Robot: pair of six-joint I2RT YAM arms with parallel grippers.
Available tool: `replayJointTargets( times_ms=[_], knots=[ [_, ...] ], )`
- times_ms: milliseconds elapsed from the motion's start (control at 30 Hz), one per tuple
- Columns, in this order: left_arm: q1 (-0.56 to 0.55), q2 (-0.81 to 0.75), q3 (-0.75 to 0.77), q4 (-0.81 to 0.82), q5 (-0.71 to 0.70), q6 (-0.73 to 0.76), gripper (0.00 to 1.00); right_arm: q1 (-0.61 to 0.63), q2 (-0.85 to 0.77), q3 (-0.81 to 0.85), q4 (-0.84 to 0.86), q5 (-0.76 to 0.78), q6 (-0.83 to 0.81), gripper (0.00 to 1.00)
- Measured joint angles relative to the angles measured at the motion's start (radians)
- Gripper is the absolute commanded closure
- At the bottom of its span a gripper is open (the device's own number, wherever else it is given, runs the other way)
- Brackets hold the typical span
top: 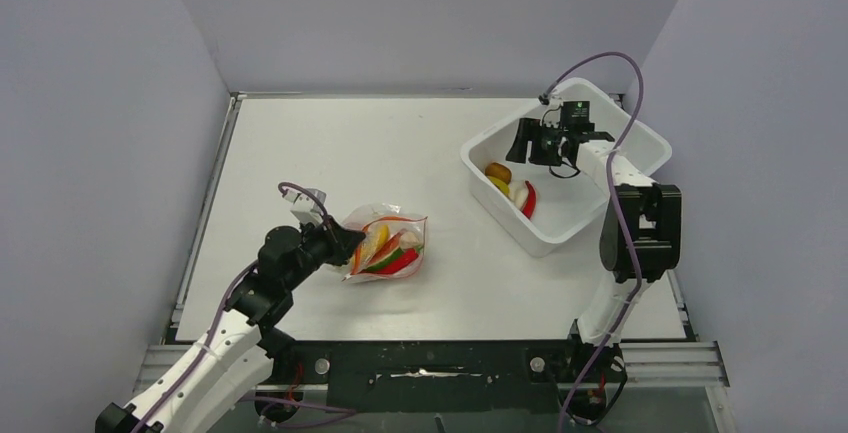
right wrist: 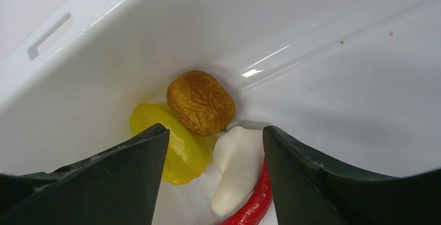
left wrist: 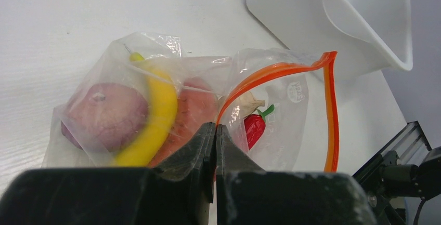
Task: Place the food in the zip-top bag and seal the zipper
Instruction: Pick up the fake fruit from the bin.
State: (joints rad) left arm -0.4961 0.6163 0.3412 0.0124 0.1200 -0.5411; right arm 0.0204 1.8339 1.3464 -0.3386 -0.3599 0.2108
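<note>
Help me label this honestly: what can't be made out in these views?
- Left wrist: the left gripper covers the zip-top bag's near edge; the zipper's ends vanish behind it.
- Left wrist: crinkled film blurs the purplish piece.
- Right wrist: the red chili is cut by the bottom edge.
- Top external: the white bin's food is too small to name.

High rear overview; close wrist views onto bag (left wrist: 197, 105) and bin (right wrist: 338, 79)

bin (right wrist: 338, 79) walls around food (right wrist: 200, 102), zip-top bag (left wrist: 283, 126) agape
</note>
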Motion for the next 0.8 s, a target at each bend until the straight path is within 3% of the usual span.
replayJointTargets(
  times_ms=[67,267,667,800],
  knots=[
    [0.000,0.006,0.006,-0.026,-0.015,-0.015,1.00,0.000,0.008,-0.001,-0.007,-0.029,-0.002,0.29],
    [0.000,0.033,0.055,-0.104,-0.029,-0.048,1.00,0.009,0.047,0.006,-0.006,-0.100,-0.021,0.33],
    [0.000,0.055,0.088,-0.163,-0.030,-0.060,1.00,0.046,0.208,0.085,-0.013,-0.103,-0.043,0.34],
    [0.000,0.082,0.100,-0.158,-0.029,-0.060,1.00,0.048,0.212,0.089,-0.009,-0.105,-0.049,0.40]
  ],
)
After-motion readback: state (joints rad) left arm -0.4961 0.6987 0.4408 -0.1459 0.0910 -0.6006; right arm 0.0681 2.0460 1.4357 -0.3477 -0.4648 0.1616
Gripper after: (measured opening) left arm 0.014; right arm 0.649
